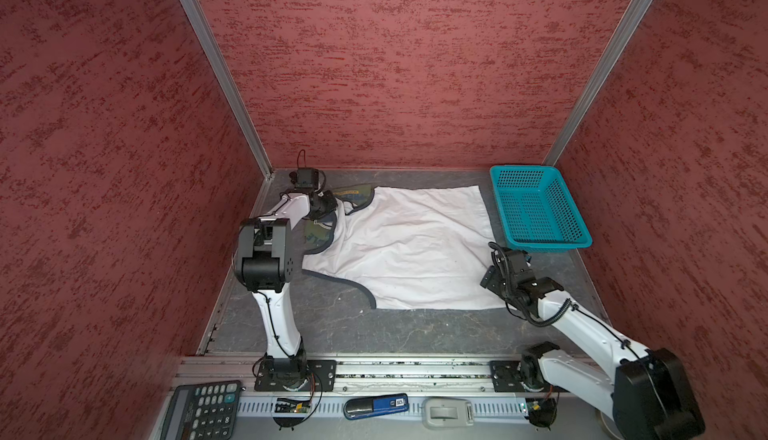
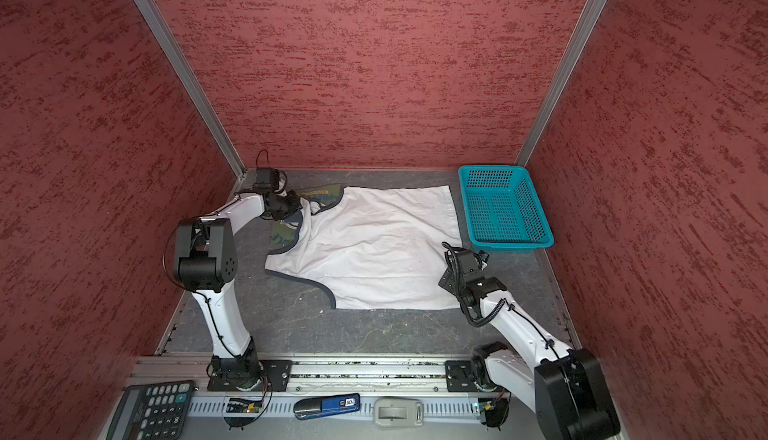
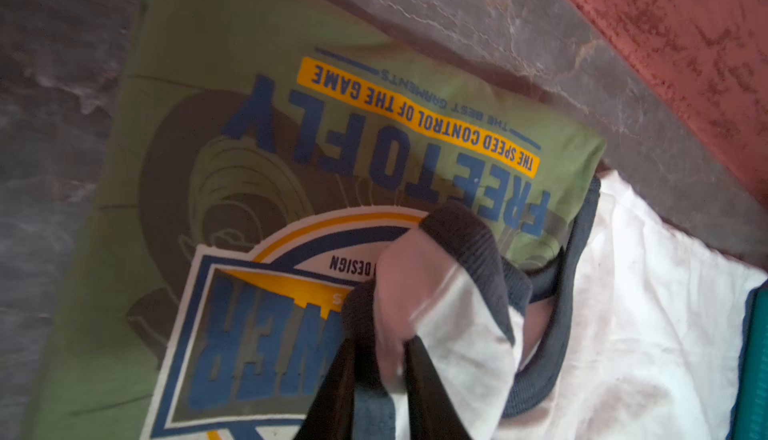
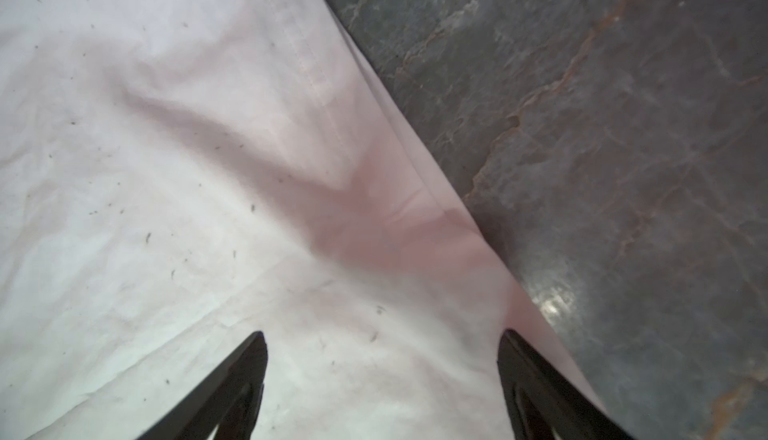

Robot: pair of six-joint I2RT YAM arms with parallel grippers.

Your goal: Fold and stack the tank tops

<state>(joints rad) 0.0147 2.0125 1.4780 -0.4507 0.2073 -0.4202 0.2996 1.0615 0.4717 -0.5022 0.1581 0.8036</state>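
The white tank top (image 1: 415,246) (image 2: 382,246) lies spread flat on the dark mat, hem toward the basket. Under its neck end the olive green tank top (image 1: 353,193) (image 2: 324,195) peeks out, its blue-yellow print showing in the left wrist view (image 3: 208,64). My left gripper (image 1: 332,207) (image 2: 297,205) (image 3: 382,359) is shut on the white top's grey-trimmed shoulder strap (image 3: 457,242), which bunches up between the black fingers (image 3: 432,396). My right gripper (image 1: 492,280) (image 2: 446,280) (image 4: 382,342) hangs open just above the white top's hem corner (image 4: 166,168), holding nothing.
A turquoise mesh basket (image 1: 544,246) (image 2: 511,244) stands at the back right, close to the hem. Red walls enclose the mat on three sides. On the front rail lie a calculator (image 1: 199,411), a blue-black gadget (image 1: 376,405) and a grey device (image 1: 446,413).
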